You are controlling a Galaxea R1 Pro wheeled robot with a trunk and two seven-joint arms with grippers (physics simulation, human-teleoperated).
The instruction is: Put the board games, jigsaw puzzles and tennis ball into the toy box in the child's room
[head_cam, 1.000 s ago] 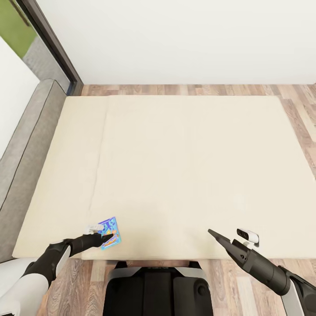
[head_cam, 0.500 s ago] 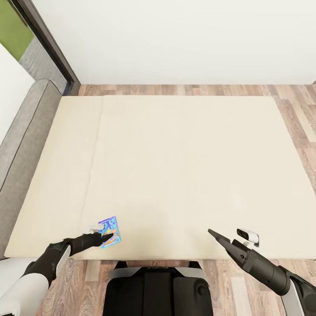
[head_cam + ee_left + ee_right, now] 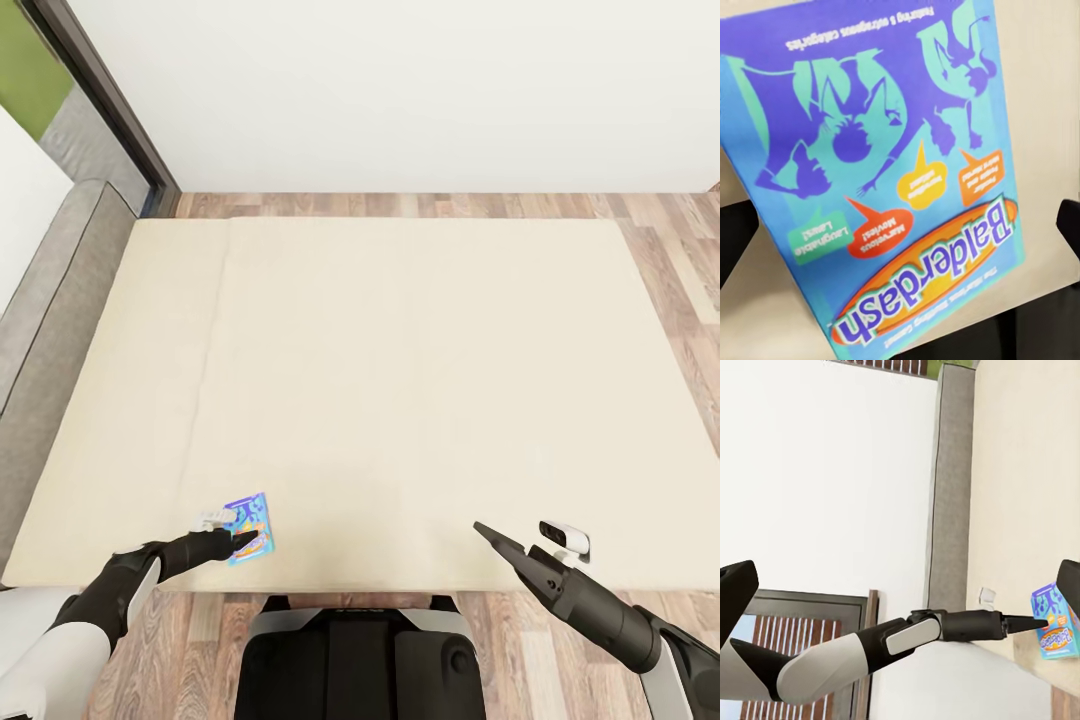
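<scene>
Board game: the blue board game [image 3: 249, 529], lettered Balderdash in the left wrist view [image 3: 892, 180], is held by the left gripper above the near left part of the bed [image 3: 400, 380], close to the mattress's near edge.
Long axis: it runs roughly near to far, tilted a little to the left at the far end; the box is held up off the mattress.
Relation to the left gripper: the left gripper [image 3: 238, 541] comes in from the near left and meets the box at its near left edge, so the box stretches away from the fingertips toward the far right.
Left gripper state: dark fingers stand either side of the box in the left wrist view, wide apart; they pinch it.
Nearer arm: the left, by a wide margin.
Right gripper: the right gripper [image 3: 490, 535] hovers over the near right part of the mattress, well apart from the box, its jaws spread and empty.
Surroundings: grey bed frame [image 3: 50, 330] at left, wooden floor [image 3: 680, 250] beyond.
</scene>
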